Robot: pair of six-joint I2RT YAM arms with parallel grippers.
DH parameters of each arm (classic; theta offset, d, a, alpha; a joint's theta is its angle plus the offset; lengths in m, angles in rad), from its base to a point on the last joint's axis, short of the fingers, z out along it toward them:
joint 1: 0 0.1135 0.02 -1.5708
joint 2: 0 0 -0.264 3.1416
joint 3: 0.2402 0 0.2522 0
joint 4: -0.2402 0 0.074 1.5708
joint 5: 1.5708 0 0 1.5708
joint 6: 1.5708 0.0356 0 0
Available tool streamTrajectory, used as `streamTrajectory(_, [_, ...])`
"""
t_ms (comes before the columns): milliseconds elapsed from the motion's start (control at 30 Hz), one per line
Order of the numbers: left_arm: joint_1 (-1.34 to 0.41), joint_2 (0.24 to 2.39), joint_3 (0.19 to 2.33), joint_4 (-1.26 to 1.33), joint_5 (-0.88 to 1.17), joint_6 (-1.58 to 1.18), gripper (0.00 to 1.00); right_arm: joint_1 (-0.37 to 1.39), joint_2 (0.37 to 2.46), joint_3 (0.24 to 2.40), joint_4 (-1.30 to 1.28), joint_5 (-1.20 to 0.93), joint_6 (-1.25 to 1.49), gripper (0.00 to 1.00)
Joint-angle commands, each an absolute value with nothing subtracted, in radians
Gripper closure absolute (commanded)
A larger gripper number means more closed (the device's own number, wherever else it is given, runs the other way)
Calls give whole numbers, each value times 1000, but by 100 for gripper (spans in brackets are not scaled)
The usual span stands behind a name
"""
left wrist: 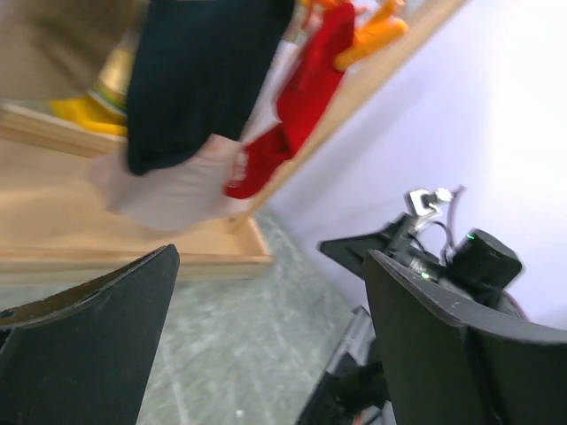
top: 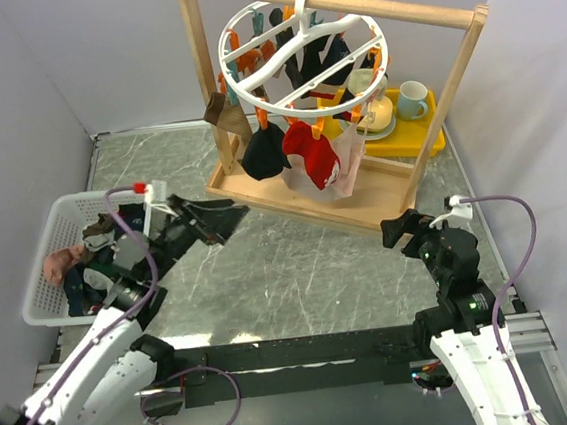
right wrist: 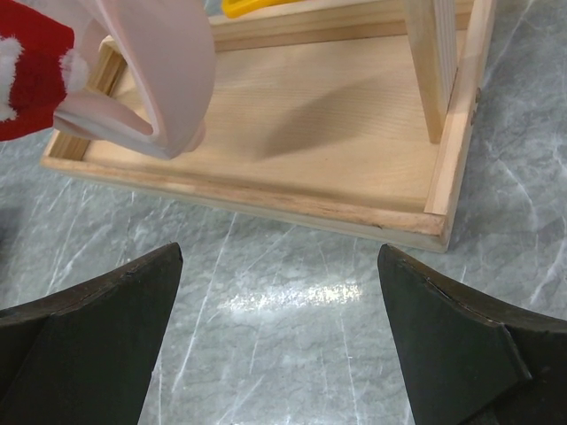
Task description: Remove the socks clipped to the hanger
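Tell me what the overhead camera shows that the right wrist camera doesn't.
Only overhead: the white ring hanger, a black sock, the white basket and the left gripper. Only right wrist: a close look at the right gripper, plainly open. Both: the red sock, the pale pink sock, the wooden frame's base and the marble table.

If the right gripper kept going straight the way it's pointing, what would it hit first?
Probably the front edge of the wooden stand's base, straight ahead of the right gripper. The pink sock hangs off to the left, though depth is unclear.
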State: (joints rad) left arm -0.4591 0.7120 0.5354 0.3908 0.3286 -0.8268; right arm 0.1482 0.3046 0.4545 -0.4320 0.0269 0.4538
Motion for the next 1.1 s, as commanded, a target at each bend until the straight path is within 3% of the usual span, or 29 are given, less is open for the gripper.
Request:
streamTrajectory(0, [-589,843,599,584,247,-868,9,152,313,492,-417,11,446,0])
streamTrajectory(233, [-784,1125,758,634,133,-781,16,150,314,523,-443,25,436,0])
streamTrajectory(767, [-796,1428,953,758,58,-680,21,152,299,569,-463,25,446,0])
streamTrajectory(867, [-796,1450,977,776,66,-675,26,153,299,578,-469,23,442,0])
streamTrajectory(967, [-795,1474,1018,750,92,-683,37,152,301,594,-468,14,430,0])
streamTrajectory(1000, [-796,1480,1038,744,103,-680,48,152,307,604,-466,5,423,0])
streamTrajectory(1067, [-796,1482,1045,745,124,-683,60,152,313,629,-469,-23,400,0])
